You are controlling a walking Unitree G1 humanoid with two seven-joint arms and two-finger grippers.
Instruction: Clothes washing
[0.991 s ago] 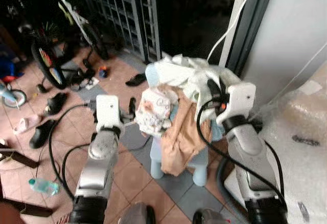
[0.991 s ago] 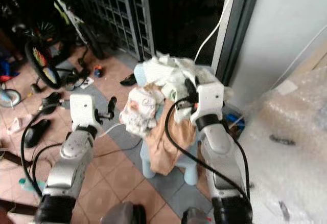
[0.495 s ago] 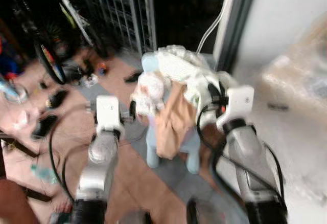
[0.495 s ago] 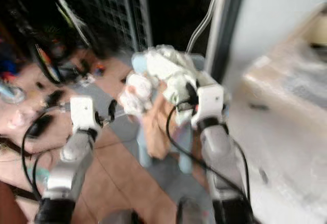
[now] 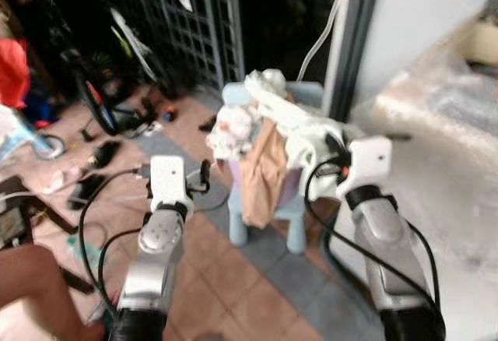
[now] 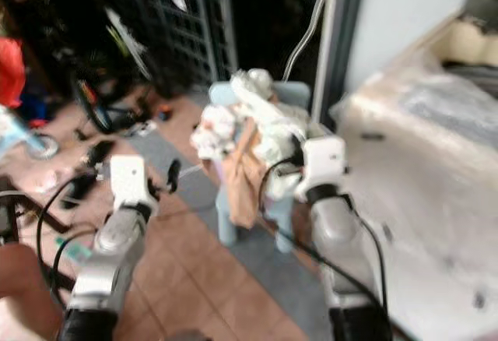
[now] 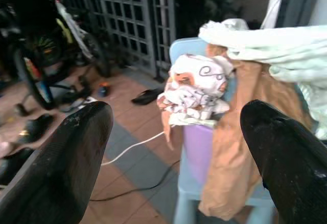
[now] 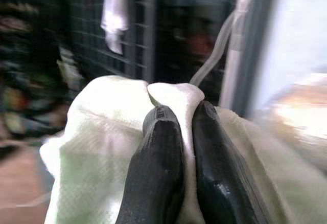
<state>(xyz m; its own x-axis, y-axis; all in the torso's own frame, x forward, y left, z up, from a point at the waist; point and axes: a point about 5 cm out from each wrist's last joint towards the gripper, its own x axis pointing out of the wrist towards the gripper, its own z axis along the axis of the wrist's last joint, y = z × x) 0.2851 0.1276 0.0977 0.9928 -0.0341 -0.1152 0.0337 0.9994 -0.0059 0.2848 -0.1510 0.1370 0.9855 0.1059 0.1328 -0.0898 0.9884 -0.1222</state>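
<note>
One pale green cloth (image 8: 97, 147) pinched in right end effector (image 8: 186, 132), left end effector (image 7: 173, 147) agape.

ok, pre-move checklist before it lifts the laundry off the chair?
1. Right gripper pinching the pale green cloth: ok, fingers closed on a fold.
2. Left gripper free: ok, open, holding nothing, short of the patterned cloth.
3. Tan garment loose: cannot tell, it drapes down the front of the blue chair under the pile.
4. Floor path: not ok, a cable and shoes lie nearby.
5. Image sharpness: not ok, eye views are blurred.
</note>
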